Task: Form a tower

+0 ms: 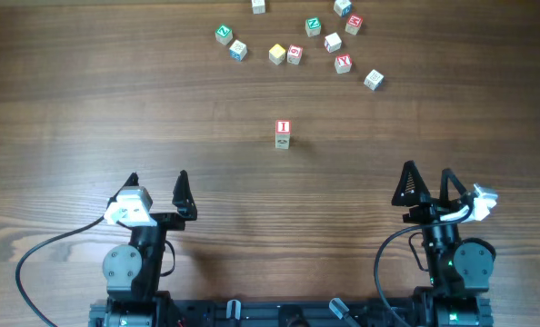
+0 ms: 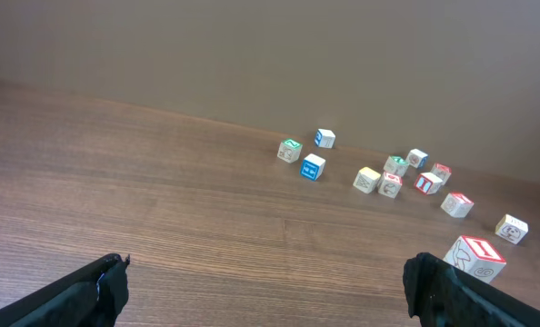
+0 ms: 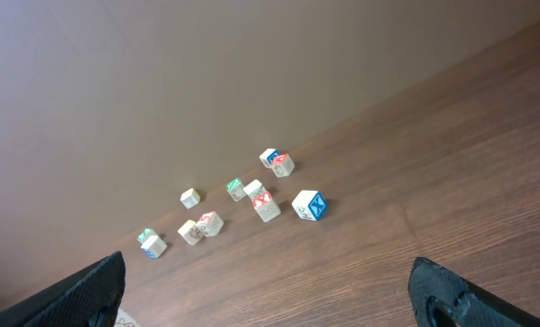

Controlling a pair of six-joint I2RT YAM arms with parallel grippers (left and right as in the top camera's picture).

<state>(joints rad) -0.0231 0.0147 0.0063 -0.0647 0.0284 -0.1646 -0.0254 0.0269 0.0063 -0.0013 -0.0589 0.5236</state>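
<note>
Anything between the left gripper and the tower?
Nothing. Overhead, only bare table lies between the left gripper and the tower.

We find the tower [image 1: 283, 134] standing on the table [image 1: 70, 109] near its middle. Behind it, toward the far edge and well apart from it, the loose cubes [image 1: 277, 54] lie scattered in a band reaching to both its sides. Before it, at the near edge, the left gripper [image 1: 157, 176] sits to its left and the right gripper [image 1: 428, 169] to its right.
</note>
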